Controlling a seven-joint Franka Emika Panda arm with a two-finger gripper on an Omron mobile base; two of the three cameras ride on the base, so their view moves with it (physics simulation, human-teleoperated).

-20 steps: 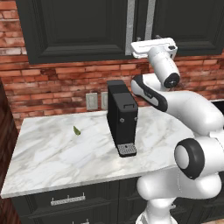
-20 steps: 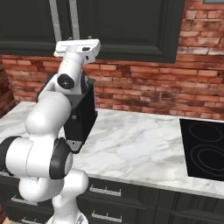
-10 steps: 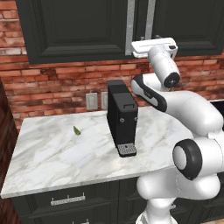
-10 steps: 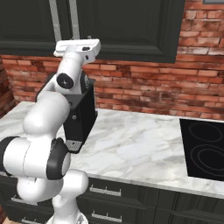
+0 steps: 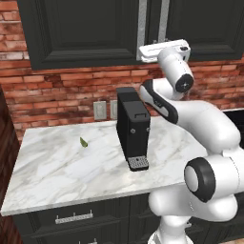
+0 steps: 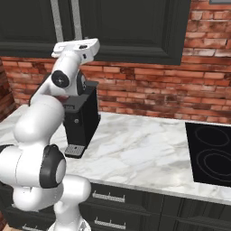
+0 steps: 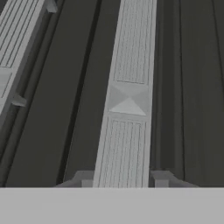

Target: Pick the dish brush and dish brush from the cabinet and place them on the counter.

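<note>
up at the wall cupboard, above the counter, the gripper is pressed close to one of the cabinet's long silver bar handles. in the hand view its two dark fingertips stand on either side of that bar, just beside it, so the jaws look to be closing around it; whether they actually pinch it i cannot tell. the base views show the white hand level at the seam between the two doors.

both doors are shut, so the two brushes sit somewhere behind them, out of sight.

as a judgement: the handle is rigid metal, smooth and likely a little slick, so a firm squeeze across its width, near mid-length, should hold while the door swings on its hinge. the door itself should resist only lightly. the brushes will probably be light and stiff; taking them by the handle rather than the bristly head seems safest.

a black coffee machine stands on the marble below, near the arm's path.
</note>
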